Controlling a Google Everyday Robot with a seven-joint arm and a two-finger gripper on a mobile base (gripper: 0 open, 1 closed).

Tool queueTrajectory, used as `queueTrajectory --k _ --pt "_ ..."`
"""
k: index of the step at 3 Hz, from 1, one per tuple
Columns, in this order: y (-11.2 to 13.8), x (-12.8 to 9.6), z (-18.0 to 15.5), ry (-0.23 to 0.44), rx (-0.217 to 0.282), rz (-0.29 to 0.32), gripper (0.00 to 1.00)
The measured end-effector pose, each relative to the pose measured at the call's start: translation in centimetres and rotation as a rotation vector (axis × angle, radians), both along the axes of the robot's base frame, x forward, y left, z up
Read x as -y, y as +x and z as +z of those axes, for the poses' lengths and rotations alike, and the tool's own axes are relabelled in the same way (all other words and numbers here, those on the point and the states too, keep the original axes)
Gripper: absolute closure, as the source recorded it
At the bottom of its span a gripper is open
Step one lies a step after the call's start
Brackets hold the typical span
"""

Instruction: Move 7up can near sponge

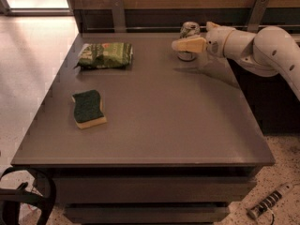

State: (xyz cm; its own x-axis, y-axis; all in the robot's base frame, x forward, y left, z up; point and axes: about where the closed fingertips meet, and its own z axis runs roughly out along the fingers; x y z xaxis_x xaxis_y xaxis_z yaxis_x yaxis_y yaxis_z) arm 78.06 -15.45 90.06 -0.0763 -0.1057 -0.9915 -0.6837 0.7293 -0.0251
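The 7up can [190, 30] stands upright at the far right of the grey table [164, 125], silver with green markings. My gripper [183, 42] reaches in from the right on a white arm [262, 46] and is at the can, with part of it crossing in front of the can's body. The sponge [88, 108], dark green on top with a yellow base, lies flat at the near left of the table, far from the can.
A flat green snack bag [105, 55] lies at the far left of the table. A wall rail with metal brackets [117, 13] runs behind the table. A power strip [269, 203] lies on the floor at the lower right, and a black chair-like frame [23, 196] at the lower left.
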Motion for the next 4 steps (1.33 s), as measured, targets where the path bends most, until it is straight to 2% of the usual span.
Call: queueTrajectory --k 1,4 --pt "0.20 -0.56 -0.22 0.006 -0.003 0.010 0.12" --pt "0.30 -1.50 -0.36 0.008 -0.006 0.023 0.82"
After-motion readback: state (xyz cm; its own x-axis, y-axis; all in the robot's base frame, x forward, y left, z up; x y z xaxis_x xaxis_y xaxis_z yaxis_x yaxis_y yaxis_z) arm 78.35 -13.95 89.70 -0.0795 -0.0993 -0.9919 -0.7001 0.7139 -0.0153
